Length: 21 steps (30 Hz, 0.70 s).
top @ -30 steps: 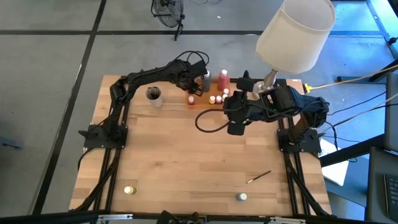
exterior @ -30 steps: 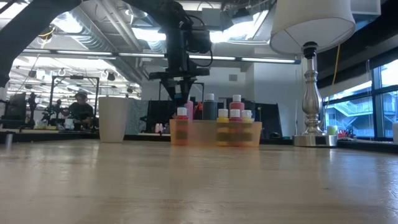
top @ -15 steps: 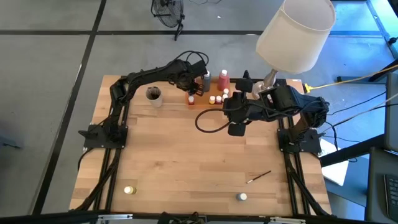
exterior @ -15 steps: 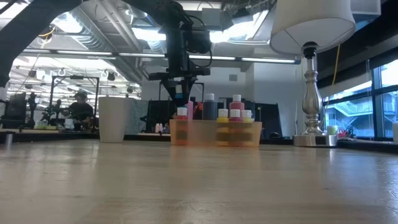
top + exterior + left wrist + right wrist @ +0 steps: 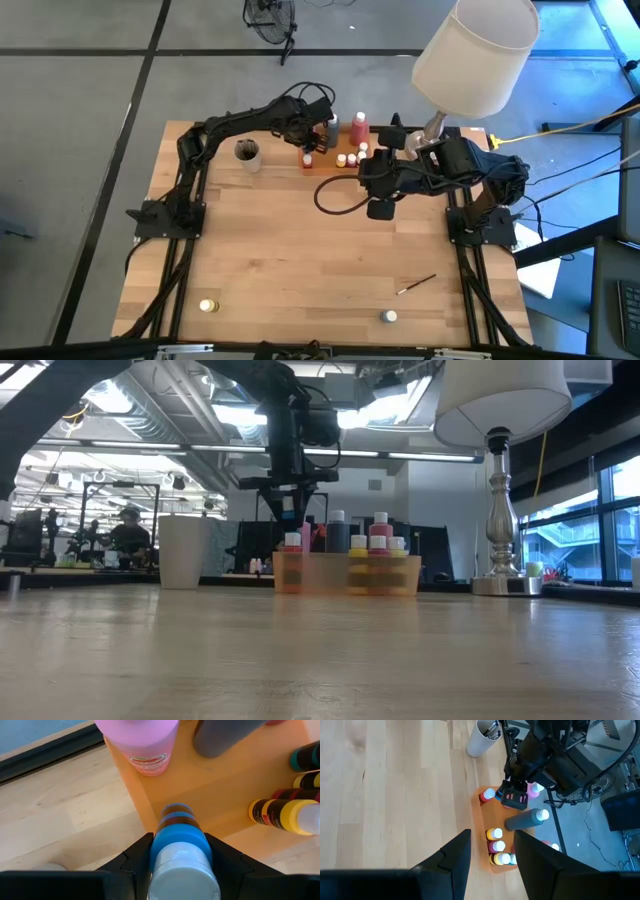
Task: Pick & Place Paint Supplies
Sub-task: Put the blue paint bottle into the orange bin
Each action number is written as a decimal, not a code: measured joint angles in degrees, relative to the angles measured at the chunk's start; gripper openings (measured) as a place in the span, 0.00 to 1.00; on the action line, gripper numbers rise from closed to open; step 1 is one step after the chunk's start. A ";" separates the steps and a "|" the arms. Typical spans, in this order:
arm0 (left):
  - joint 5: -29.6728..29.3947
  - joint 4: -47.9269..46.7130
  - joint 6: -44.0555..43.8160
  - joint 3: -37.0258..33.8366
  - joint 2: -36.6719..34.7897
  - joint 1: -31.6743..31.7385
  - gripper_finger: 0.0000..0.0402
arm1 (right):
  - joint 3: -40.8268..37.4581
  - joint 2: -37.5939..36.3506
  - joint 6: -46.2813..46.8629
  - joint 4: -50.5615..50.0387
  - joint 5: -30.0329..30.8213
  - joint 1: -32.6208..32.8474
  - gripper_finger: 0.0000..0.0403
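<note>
Over the orange tray [image 5: 220, 795] our left gripper [image 5: 181, 865] jaws pinch a blue white-capped pot [image 5: 181, 855]: light, rigid, slick plastic, best gripped mid-body; right gripper [image 5: 490, 857] jaws spread, empty.

The wooden table [image 5: 300, 250] carries an orange tray [image 5: 322, 162] and a beige cup [image 5: 247, 154] near its far edge, beside a lamp [image 5: 432, 130]. Near the front edge lie a brush [image 5: 416, 285] and two small pots [image 5: 208, 306] [image 5: 389, 317].

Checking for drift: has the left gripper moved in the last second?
No. In the low view the left gripper hangs at the same spot above the orange tray.
</note>
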 joint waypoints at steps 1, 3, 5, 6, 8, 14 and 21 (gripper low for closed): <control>-0.31 0.05 0.00 0.00 0.00 0.00 0.36 | 0.00 -0.02 0.02 -0.02 0.00 0.00 0.38; -0.72 0.61 -0.01 -0.02 0.02 0.00 0.36 | 0.00 0.00 0.02 -0.02 0.00 0.00 0.38; -0.73 1.03 -0.17 -0.02 0.02 0.00 0.36 | 0.00 0.00 0.01 -0.02 -0.01 0.00 0.38; -0.73 1.05 -0.38 -0.02 0.02 0.00 0.36 | 0.00 -0.02 0.01 -0.02 -0.23 0.00 0.38; -0.73 1.07 -0.47 -0.02 0.03 0.00 0.36 | 0.00 -0.02 -0.02 -0.02 -0.86 -0.04 0.38; -0.73 1.45 -0.61 -0.04 0.05 -0.04 0.36 | 0.00 -0.02 -0.18 -0.02 -0.85 -0.02 0.38; 0.50 1.86 -0.58 -0.15 2.10 -0.04 0.36 | 0.00 -0.02 -0.18 -0.02 -0.85 -0.04 0.38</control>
